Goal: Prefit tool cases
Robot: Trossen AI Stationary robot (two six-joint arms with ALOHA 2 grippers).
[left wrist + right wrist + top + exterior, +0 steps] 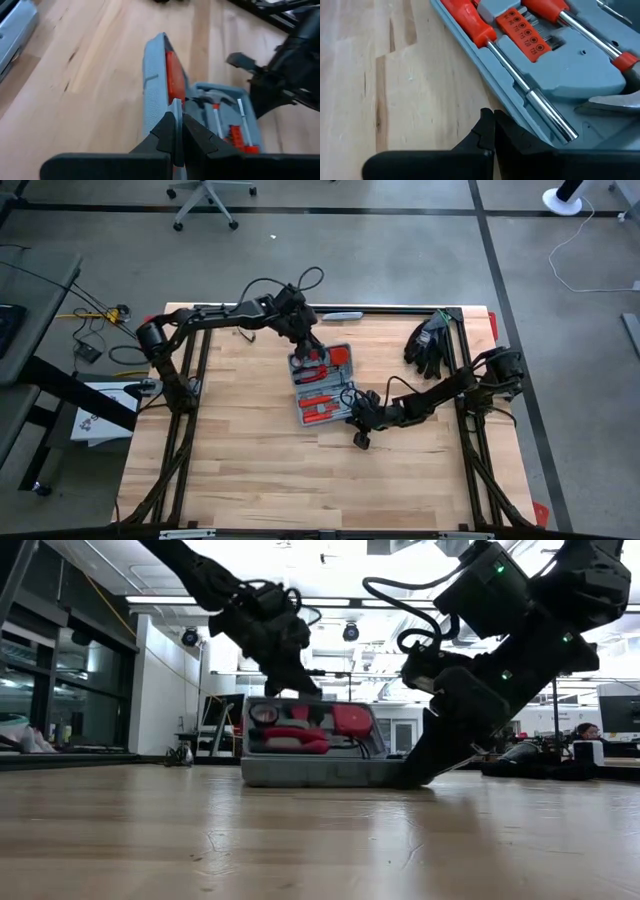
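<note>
Case (pixel 322 385) lies open at tabletop (pixel 240 470) centre. Left end effector (pixel 312 348), at its 12 o'clock, pinches the raised lid edge. Right end effector (pixel 357 416), closed and empty, touches its 4 o'clock corner.

left tool (pixel 303 343): fingers closed, reaching in from far-left | right tool (pixel 358 420): fingers closed, angled down, low

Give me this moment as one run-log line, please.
case: open, tools inside | left gripper: shut on lid edge, lid upright | right gripper: shut, at base's edge
</note>
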